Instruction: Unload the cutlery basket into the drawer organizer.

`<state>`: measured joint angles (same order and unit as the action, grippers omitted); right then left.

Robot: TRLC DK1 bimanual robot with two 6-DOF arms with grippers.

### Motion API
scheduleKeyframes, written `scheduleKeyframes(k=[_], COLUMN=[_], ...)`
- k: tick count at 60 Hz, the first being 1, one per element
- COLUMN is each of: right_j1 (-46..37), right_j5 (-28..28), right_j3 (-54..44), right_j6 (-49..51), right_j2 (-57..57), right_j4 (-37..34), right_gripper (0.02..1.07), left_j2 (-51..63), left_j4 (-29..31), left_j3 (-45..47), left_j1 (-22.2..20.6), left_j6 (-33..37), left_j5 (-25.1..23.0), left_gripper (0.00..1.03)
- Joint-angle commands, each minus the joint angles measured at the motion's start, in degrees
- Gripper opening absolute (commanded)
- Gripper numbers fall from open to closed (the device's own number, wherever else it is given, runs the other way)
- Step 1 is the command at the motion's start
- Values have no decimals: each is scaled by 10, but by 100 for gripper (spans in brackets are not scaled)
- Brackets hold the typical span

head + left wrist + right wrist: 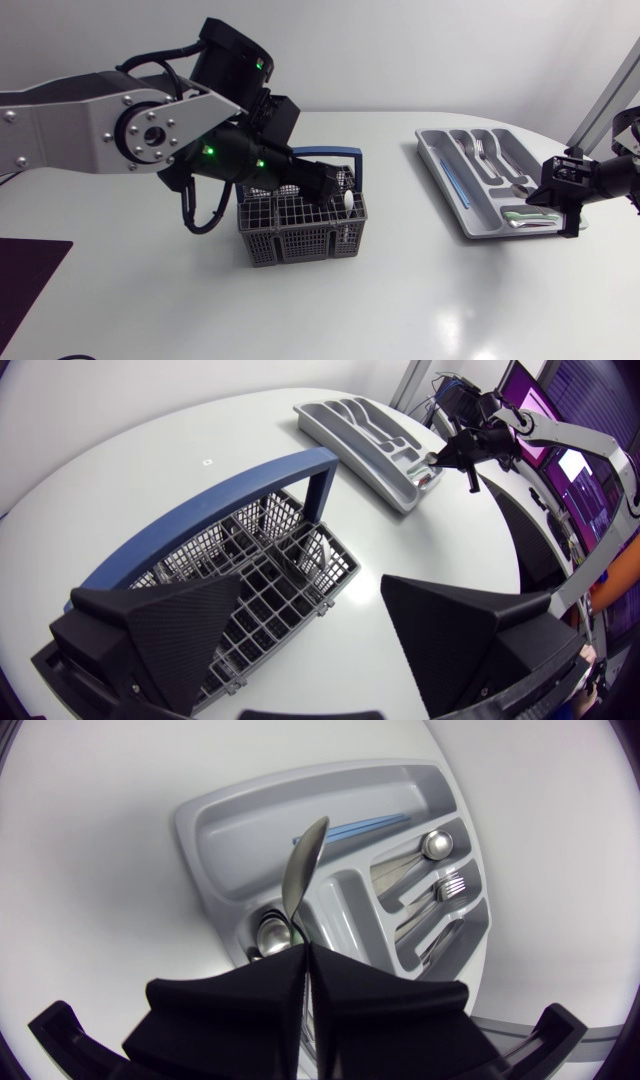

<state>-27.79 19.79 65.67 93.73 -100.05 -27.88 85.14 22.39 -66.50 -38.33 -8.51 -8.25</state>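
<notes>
Your cutlery basket (290, 235) is a grey grid of thin bars, boxy, split into small square cells, with a flat blue handle (210, 515) arching over it. It sits on the smooth white table (420, 290), left of middle. Your left gripper (315, 640) hangs right above the basket, released: the ribbed black fingers (170, 635) stand wide apart, touching nothing. One shiny piece of cutlery (315, 555) stands upright in a cell near the basket's edge, ahead of and below the gap between those fingers.

The drawer organizer (440, 165) is a smooth grey moulded plastic tray with rounded, contoured compartments, lying well apart from the basket toward the table's right side. Your right gripper (305, 985) is clenched on a polished metal spoon (303, 870): both wedges meet on the handle and the bowl sticks out ahead, over the tray's dividers. Under it, a fork (452, 885) and other metal pieces lie in the shaped slots, and a thin blue strip (365, 824) lies in the long side compartment.

There is open table between basket and tray and in front of both. The tray's outer end is close to the table's curved right edge.
</notes>
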Motion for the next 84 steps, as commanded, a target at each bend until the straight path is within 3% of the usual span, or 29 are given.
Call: scheduleKeyframes(k=[1, 19, 37, 43, 57, 71, 84], right_j1=[-9, -33, -39, -38, -14, 41, 99], right_j5=[-8, -35, -50, -54, -49, -46, -32], right_j3=[19, 30, 19, 13, -33, -92, -141], right_j6=[24, 46, 48, 44, -17, -91, -188], right_j2=[-26, -77, -79, -75, 19, 107, 183], right_j4=[13, 52, 84, 94, 73, 63, 49], right_gripper=[8, 10, 46, 46, 68, 82, 91], left_j2=[18, 32, 23, 18, 16, 39, 64], left_j4=[-2, -6, -6, -6, -6, 15, 47], left_j3=[-13, -7, 12, 15, 8, -24, -64], left_j1=[-7, -42, -47, -47, -56, -72, -68], left_j6=[12, 32, 37, 37, 32, 27, 5], left_j5=[10, 84, 107, 108, 110, 107, 74], left_gripper=[99, 99, 99, 99, 99, 98, 96])
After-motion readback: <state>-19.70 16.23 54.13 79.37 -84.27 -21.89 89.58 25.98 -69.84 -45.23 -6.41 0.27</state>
